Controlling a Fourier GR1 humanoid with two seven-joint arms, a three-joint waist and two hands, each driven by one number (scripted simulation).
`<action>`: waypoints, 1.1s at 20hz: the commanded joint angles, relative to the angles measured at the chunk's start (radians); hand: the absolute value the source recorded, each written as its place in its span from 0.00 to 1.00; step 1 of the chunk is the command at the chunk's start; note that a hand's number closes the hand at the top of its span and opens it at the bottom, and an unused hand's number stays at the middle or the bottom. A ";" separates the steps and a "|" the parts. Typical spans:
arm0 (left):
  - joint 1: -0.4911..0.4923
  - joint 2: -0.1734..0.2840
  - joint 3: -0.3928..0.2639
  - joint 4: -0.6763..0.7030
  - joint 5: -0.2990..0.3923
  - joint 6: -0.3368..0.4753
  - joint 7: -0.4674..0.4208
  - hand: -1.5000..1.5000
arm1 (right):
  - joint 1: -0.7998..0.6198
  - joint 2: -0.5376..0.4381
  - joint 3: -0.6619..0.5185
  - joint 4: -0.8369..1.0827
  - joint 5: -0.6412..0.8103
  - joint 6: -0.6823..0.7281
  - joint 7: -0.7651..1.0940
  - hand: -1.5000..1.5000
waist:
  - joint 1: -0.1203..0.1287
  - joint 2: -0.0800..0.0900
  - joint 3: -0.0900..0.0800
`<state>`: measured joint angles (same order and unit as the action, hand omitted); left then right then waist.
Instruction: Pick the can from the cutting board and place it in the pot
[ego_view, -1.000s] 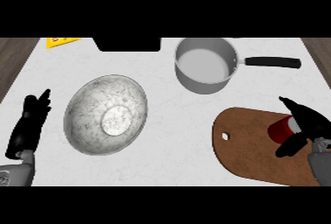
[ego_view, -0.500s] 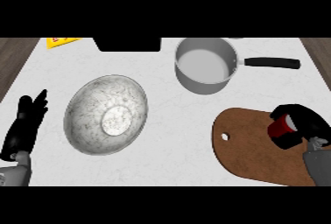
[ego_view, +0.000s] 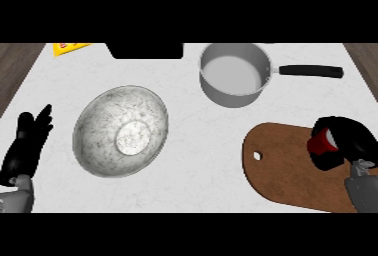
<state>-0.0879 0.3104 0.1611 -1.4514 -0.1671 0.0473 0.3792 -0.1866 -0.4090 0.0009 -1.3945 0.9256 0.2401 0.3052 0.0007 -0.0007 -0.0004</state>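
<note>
Over at the counter's right edge, the right hand (ego_view: 353, 145) has its black fingers curled round the red can (ego_view: 322, 144), and only a slice of the can peeks out on the hand's left side. Can and hand sit over the right end of the brown cutting board (ego_view: 288, 175), which lies at the counter's near right corner, its small hanging hole facing the middle of the counter. Whether the can touches the board or hangs just above it, I cannot tell. The pot (ego_view: 235, 74) waits well apart, toward the far edge, its black handle pointing right. Left of centre lies a big speckled metal bowl (ego_view: 122, 131). At the near left corner the left hand (ego_view: 23, 149) rests open, fingers straight and pointing up. A yellow item (ego_view: 70, 47) shows at the far left corner, with a black object (ego_view: 145, 50) beside it on the far edge.
</note>
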 joint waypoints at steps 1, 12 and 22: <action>0.028 -0.002 0.005 -0.051 0.000 -0.016 0.026 0.50 | 0.031 -0.026 -0.019 -0.108 0.028 0.003 0.015 1.00 | -0.002 -0.001 0.000; -0.017 0.001 0.014 0.008 -0.007 -0.014 -0.014 0.50 | -0.112 -0.404 -0.293 0.456 -0.082 -0.203 -0.649 1.00 | 0.018 0.008 0.003; 0.009 -0.024 0.004 0.003 -0.028 0.011 -0.026 0.50 | -0.263 -0.351 -0.507 0.364 -0.415 -0.193 -0.869 1.00 | -0.004 -0.004 0.001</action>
<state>-0.0999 0.2958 0.1646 -1.4468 -0.1851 0.0432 0.3741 -0.4121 -0.7783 -0.4326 -0.9990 0.6231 0.0411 -0.4855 0.0022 -0.0007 0.0012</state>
